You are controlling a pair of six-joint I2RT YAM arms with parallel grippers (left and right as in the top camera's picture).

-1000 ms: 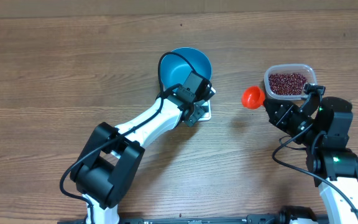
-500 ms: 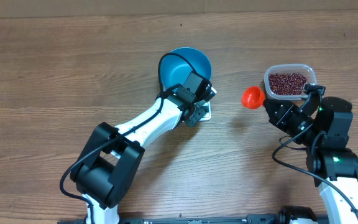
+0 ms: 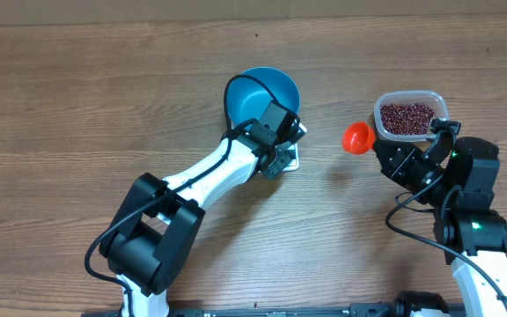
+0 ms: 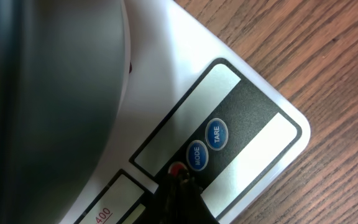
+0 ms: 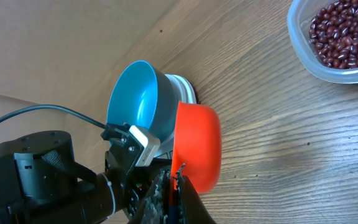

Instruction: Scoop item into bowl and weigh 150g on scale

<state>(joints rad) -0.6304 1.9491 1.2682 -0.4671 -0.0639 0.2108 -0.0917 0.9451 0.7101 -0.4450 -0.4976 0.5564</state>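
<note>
Brown wood grain covers the table (image 3: 77, 88), and nothing but the task's things is laid on it. Toward the middle of the far edge the blue bowl (image 3: 258, 92) is seated on the white scale (image 4: 247, 106); its inside is seen bare in the right wrist view. The left gripper (image 4: 178, 182) is brought down on the scale's front panel with its jaws pressed together and nothing between them. Its tip is set on or just at a small red button (image 4: 175, 169) beside the MODE button (image 4: 196, 155) and the TARE button (image 4: 215, 134). Whether the button is actually depressed cannot be told. Toward the right edge the beans (image 3: 407, 119) are heaped in a clear plastic container (image 3: 385, 106), and none have been moved. Just beside that container an orange scoop (image 3: 356, 137) is held by its handle in the right gripper (image 5: 178, 186), whose jaws are clamped on it; the scoop's cup is seen empty. The step in hand is judged to be switching on or zeroing the scale with the bowl already on it, so scooping has not begun. Next, the left arm would need to be lifted clear of the scale so no weight is added. The scoop would then be dipped into the beans and carried level to the bowl.
</note>
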